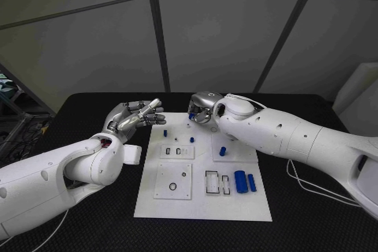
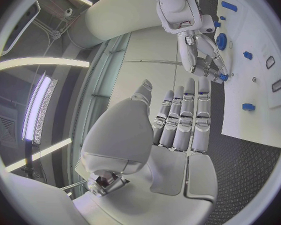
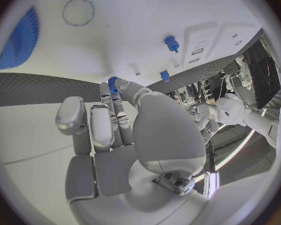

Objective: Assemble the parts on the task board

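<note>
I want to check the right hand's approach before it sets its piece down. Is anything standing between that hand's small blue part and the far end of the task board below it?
Nothing visible blocks it. The right hand pinches a small blue part just above the task board's far edge. Blue pegs stand nearby, off to the side.

White board (image 1: 203,203) sits on a black table (image 1: 78,107), and the table's surface carries a fine woven pattern. Small pieces on the board are bright blue: two cylinders (image 1: 245,182) side by side, a peg (image 1: 223,151) (same blue). A blue toothed gear (image 3: 18,39) shows on the white plate. Both hands are silver, left hand (image 1: 135,116) and right hand (image 1: 202,108), on glossy white arms (image 1: 291,137). A blue piece (image 3: 112,81) shows at the right hand's fingertips.
</note>
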